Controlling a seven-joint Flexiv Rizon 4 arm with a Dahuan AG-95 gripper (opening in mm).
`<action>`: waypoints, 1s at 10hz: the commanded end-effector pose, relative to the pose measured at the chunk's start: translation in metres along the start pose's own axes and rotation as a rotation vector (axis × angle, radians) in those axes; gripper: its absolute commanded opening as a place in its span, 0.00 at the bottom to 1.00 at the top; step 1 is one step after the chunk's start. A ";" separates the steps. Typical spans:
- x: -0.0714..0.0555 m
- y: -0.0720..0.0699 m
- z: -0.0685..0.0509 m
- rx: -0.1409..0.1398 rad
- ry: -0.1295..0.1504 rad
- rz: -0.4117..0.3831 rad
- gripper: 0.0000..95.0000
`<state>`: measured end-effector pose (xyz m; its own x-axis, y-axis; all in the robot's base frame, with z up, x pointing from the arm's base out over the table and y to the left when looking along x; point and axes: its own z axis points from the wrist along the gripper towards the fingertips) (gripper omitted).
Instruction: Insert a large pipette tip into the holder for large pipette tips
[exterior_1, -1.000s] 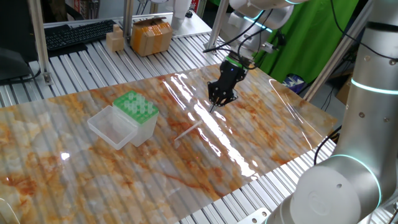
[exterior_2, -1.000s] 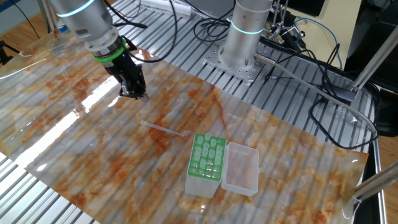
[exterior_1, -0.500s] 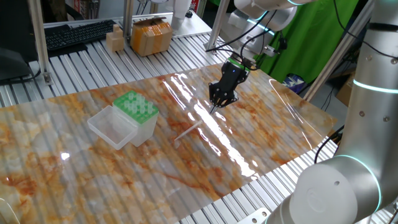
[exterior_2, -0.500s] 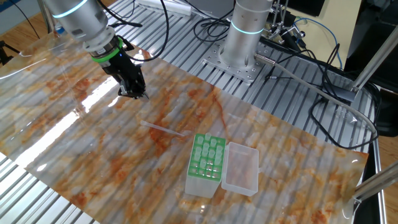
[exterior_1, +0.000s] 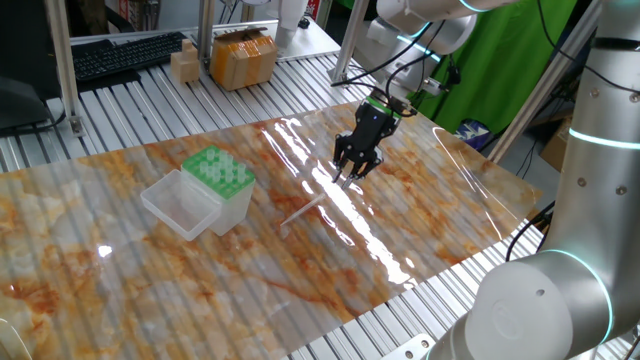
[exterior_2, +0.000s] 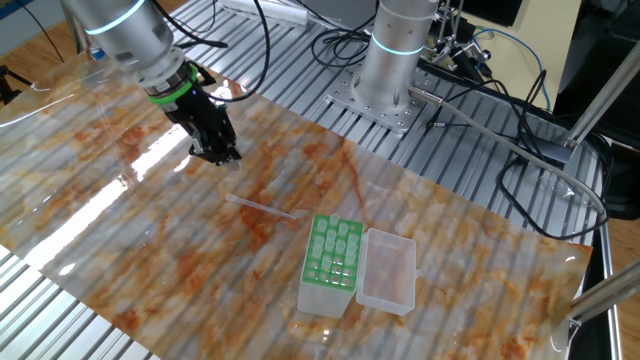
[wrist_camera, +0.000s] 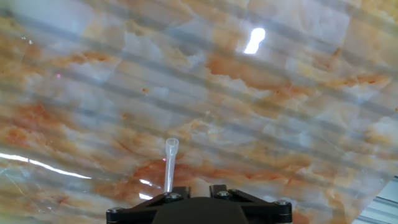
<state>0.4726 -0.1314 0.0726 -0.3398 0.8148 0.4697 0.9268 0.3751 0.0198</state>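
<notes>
On the marbled table (exterior_1: 420, 230), the large pipette tip (exterior_1: 301, 213) lies flat, well apart from the gripper (exterior_1: 352, 172), which hangs low over the glossy surface with its fingers a little spread and nothing held between them. From the claw, the tip lies toward the holder for large pipette tips (exterior_1: 222, 180), roughly between the two; the other fixed view shows the same order, with the gripper (exterior_2: 217, 153) at one end, the tip (exterior_2: 262, 207) in the middle and the green-topped holder (exterior_2: 333, 264) beyond. Its long axis points loosely back toward the claw. The hand view shows the wide collar of the tip (wrist_camera: 170, 163) reaching out from the lower edge.
</notes>
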 end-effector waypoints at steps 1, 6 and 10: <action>0.001 0.000 0.000 -0.003 -0.004 0.011 0.20; -0.003 0.001 0.007 -0.012 -0.011 0.037 0.20; -0.001 0.006 0.008 -0.015 -0.003 0.043 0.40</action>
<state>0.4776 -0.1251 0.0648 -0.3001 0.8304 0.4694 0.9428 0.3331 0.0135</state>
